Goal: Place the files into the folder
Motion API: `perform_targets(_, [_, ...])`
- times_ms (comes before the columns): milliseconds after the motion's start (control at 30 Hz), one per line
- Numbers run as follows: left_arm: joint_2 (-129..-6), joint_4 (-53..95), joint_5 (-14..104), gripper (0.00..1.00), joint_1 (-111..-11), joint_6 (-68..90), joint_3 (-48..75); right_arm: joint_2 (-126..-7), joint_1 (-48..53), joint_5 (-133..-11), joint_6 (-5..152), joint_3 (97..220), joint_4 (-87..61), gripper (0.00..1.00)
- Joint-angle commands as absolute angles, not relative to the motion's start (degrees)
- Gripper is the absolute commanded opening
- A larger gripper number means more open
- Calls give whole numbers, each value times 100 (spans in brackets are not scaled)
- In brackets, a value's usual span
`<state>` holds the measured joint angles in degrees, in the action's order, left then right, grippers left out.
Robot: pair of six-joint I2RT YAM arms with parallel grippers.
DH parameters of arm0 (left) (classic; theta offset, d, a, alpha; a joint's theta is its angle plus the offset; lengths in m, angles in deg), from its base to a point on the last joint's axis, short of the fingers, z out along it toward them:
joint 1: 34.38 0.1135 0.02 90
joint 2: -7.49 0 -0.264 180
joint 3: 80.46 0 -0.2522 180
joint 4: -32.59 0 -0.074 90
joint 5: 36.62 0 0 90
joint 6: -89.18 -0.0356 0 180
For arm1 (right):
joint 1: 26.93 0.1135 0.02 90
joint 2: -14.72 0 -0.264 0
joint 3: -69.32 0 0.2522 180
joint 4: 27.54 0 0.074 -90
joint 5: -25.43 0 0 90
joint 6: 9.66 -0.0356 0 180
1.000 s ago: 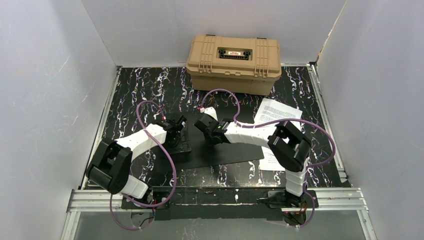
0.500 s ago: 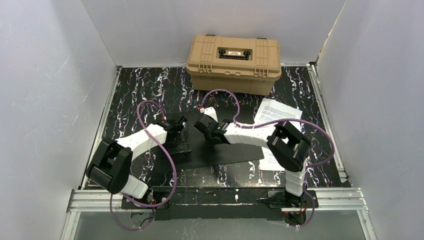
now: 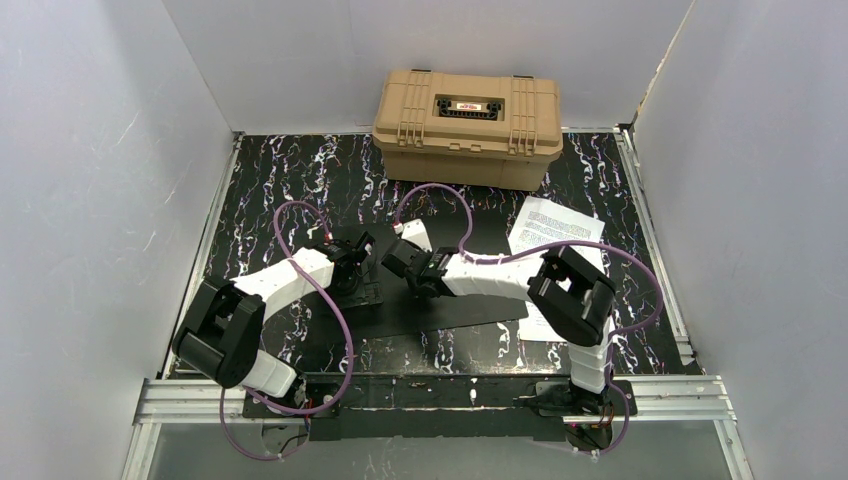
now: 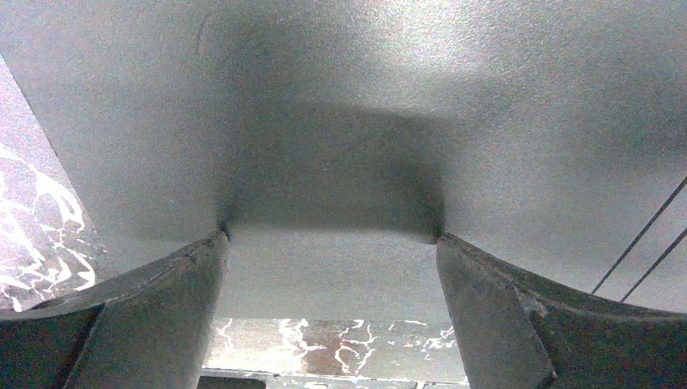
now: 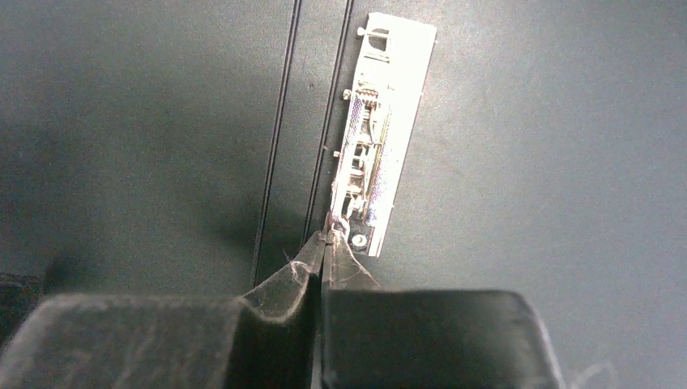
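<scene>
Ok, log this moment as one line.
folder open, black inside up | files beside it | left fingers open over it | right fingers shut at clip

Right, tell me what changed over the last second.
The right gripper closed over the open folder, its tips at the metal clip. The left gripper, open on the folder, the files and the tan case stayed put.

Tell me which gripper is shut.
The right gripper, fingertips together at the folder's metal clip; the left gripper's fingers stand wide apart.
</scene>
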<state>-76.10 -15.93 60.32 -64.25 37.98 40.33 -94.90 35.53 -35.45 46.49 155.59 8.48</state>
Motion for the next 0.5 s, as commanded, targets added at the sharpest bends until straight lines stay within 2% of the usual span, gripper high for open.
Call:
perform_targets(0, [-7688, -1746, 6195, 98, -6453, 3852, 4052, -9917, 3622, -3480, 4650, 15296, 1426, 5])
perform_targets(200, [-7732, -1779, 6235, 98, -6453, 3846, 4026, -10016, 3623, -3307, 4657, 15259, 1553, 1])
perform_targets(467, [-7790, -1787, 6227, 98, -6453, 3842, 4017, -10060, 3620, -3015, 4602, 15215, 1762, 1])
